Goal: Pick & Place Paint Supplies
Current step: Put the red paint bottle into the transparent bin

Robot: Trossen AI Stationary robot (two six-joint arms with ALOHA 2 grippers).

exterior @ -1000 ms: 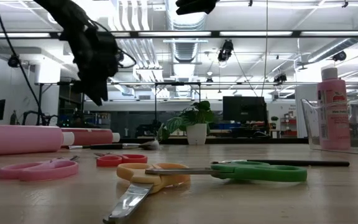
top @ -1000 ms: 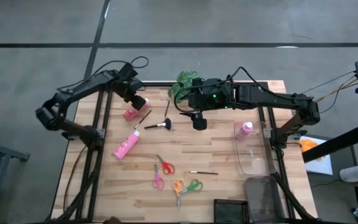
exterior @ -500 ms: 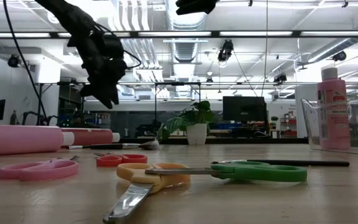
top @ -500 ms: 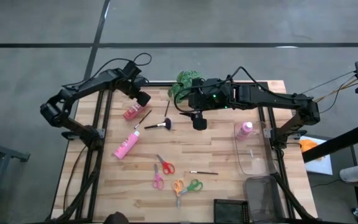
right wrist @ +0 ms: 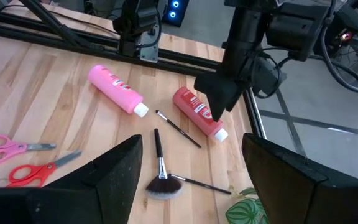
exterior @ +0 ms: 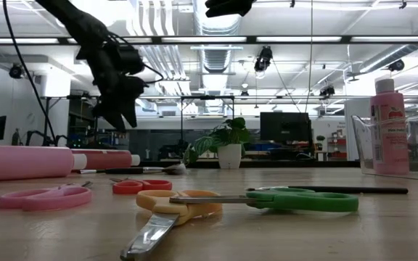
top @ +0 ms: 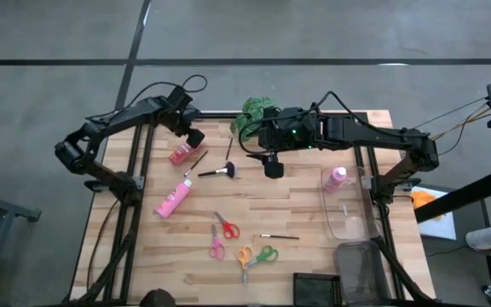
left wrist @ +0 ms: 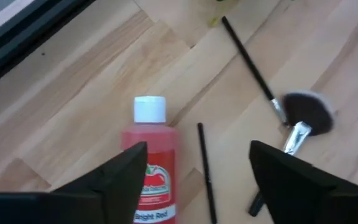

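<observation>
— Hovering over the red bottle point(top: 179, 154) at the table's point(top: 314, 256) far left, our left gripper point(top: 193, 136) has its fingers spread, nothing between them. Where do we take it?

— Across the body, we'd say, midway along the labelled part. It lies on its side, white cap pointing toward the middle of the table. It looks like soft plastic, light, probably slick and likely to roll, so we should close square to its long axis, not on the narrow cap.

— And the thin brush point(left wrist: 205, 168) just beside it?

— Stiff, very light, flat on the wood; hard to pinch, and close enough to get nudged. The fan brush point(top: 220, 171) lies a little further in, and a pink bottle point(top: 172, 199) nearer us.

— Our right gripper point(top: 273, 165)?

— Parked high over mid-table near the plant point(top: 254, 111), fingers wide and empty. Another pink bottle point(top: 336, 179) already stands in the clear bin point(top: 348, 223) on the right.
</observation>
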